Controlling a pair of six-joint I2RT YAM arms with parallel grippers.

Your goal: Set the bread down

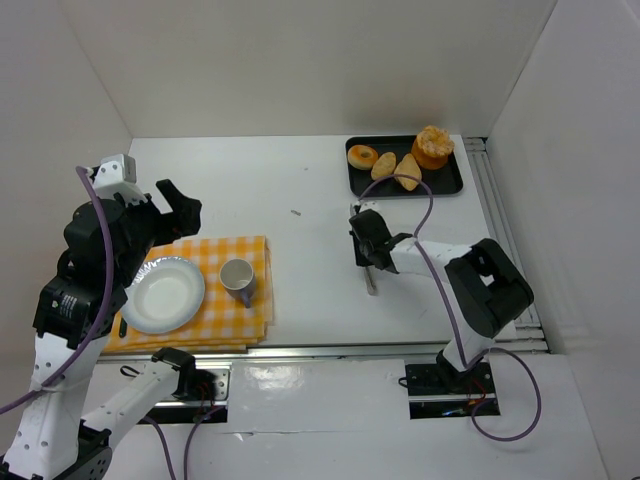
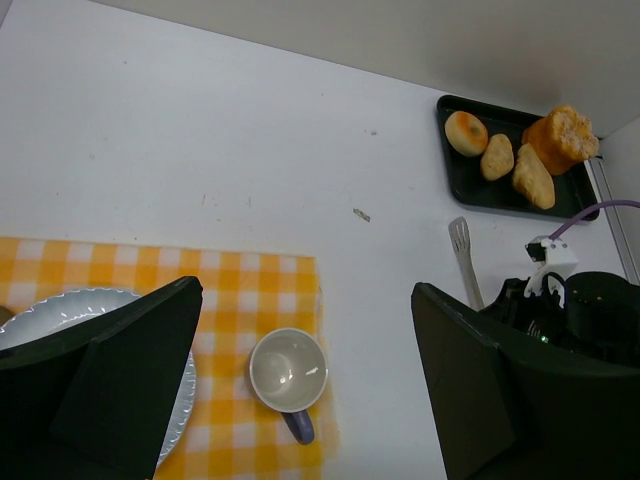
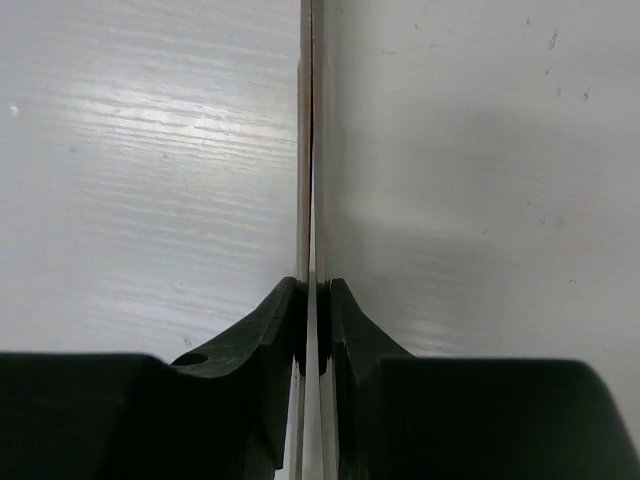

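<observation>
The right tool (image 3: 313,296) is clenched on a thin metal pair of tongs (image 1: 371,281), whose two blades sit pressed together between the black fingers (image 3: 262,330). The tongs lie low over the white tabletop (image 1: 300,180), near the middle.

The left tool (image 2: 305,292) is released, jaws wide apart, and hangs above the yellow-and-white checked cloth (image 1: 225,315). On the cloth a white scalloped plate (image 1: 163,295) and a pale cup with a purplish handle (image 1: 237,277) stand just beside each other.

The bread is on the black rectangular tray (image 1: 441,184) in the far right corner: a round glazed bun (image 1: 362,156), two pale golden pieces (image 1: 385,165) and a tall orange loaf (image 1: 433,147), well apart from both tools.
</observation>
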